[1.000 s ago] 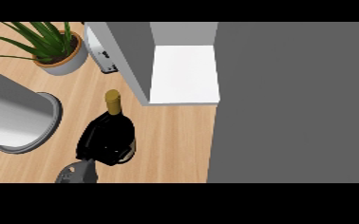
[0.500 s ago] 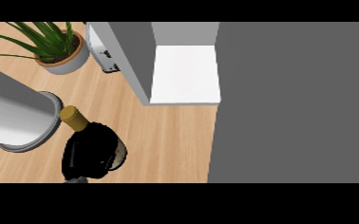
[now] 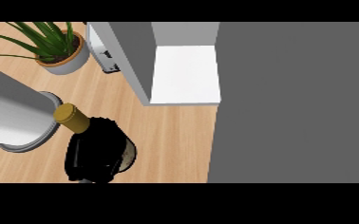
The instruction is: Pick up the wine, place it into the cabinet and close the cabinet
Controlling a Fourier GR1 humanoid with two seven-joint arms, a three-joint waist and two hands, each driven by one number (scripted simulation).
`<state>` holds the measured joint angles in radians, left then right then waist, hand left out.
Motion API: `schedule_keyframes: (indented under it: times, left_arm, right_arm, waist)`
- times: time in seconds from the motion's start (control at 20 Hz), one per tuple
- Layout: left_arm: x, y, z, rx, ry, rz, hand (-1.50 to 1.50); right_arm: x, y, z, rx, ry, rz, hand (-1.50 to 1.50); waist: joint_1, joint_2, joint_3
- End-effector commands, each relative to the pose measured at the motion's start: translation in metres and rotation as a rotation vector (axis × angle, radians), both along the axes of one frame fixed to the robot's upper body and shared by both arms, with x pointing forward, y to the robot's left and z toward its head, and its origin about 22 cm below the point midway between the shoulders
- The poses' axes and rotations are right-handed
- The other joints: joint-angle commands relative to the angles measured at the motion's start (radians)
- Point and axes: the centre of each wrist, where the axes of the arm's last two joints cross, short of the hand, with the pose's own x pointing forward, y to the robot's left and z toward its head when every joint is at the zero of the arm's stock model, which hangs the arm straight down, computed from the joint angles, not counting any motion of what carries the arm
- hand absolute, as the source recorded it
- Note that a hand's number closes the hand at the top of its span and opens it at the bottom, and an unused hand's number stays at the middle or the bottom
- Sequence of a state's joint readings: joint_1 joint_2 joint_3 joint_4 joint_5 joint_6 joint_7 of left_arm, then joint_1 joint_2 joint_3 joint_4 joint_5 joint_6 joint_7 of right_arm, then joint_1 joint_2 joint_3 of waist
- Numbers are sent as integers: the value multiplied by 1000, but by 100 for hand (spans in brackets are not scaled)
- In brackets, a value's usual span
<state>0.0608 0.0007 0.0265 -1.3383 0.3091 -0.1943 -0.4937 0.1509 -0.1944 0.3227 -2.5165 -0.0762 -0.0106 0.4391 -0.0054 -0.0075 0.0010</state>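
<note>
The wine bottle (image 3: 71,118) is dark with a gold cap and shows at the lower left of the head view, tilted so its neck points up and left. My left hand (image 3: 91,157) barely shows below its body and leaves most of the glass in view. The cabinet stands open to the right of it: a white shelf floor (image 3: 186,73) shows inside, and its grey door (image 3: 129,59) swings out toward me on the right. A silver object (image 3: 105,56) shows behind the cabinet's left side wall. My right hand is not in view.
A potted plant (image 3: 60,52) stands at the back left on the wooden counter (image 3: 172,137). A large grey cylinder (image 3: 21,116) sits at the left edge, close to the bottle's cap. A broad grey cabinet surface (image 3: 288,104) fills the right side.
The bottle, held in my hand, has moved left and toward the view's lower edge. It looks larger, and its neck has tipped from pointing up to pointing up-left.
</note>
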Motion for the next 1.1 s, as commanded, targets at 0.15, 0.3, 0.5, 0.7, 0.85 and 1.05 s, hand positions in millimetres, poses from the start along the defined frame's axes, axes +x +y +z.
schedule_keyframes:
  times: [0.15, 0.3, 0.5, 0.7, 0.85, 1.05]
  left_arm:
    - [17, -48, 64, 29, -53, -17, 150]
    - [10, -73, 85, 33, -31, -40, 150]
    - [33, -97, 123, 20, -20, -45, 150]
    - [47, -118, 134, 19, 42, -9, 150]
    - [62, -124, 138, 28, 60, -12, 150]
    - [85, -143, 137, 66, 74, 23, 150]
  right_arm:
    - [-34, -14, 30, 44, -57, 63, -150]
    - [-43, -13, 35, 34, -51, 72, -150]
    - [-36, -11, 23, 54, -42, 58, -150]
    - [-31, -5, 19, 67, -48, 40, -150]
    - [-30, -10, 30, 64, -74, 39, -150]
    - [-30, -14, 26, 52, -55, 65, -150]
  waist:
    - [-3, 3, 0]
    - [-9, 0, 0]
    - [-16, 4, 0]
    - [-15, 5, -1]
    - [-12, 8, -1]
    - [-25, 9, -1]
